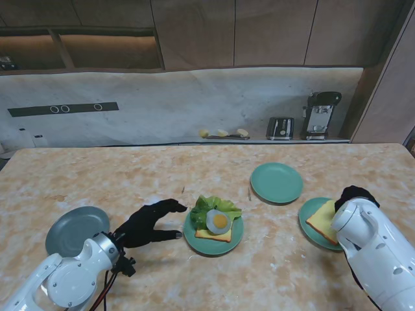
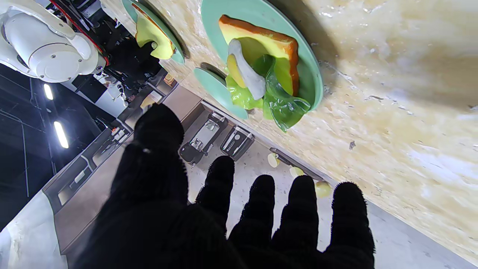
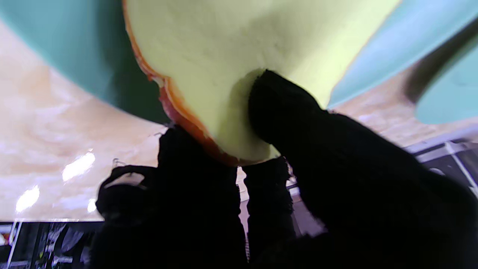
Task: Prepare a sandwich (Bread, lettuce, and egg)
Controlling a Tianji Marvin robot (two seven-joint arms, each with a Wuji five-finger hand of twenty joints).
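On the middle green plate lies a bread slice topped with lettuce and a fried egg; the left wrist view shows the same stack. My left hand hovers just left of that plate, fingers spread, holding nothing. A second bread slice rests on the right green plate. My right hand is on that slice. In the right wrist view its thumb presses the bread's face and fingers curl under its crust edge.
An empty green plate sits behind the two others. A grey plate lies at the near left beside my left forearm. Appliances stand on the counter past the table's far edge.
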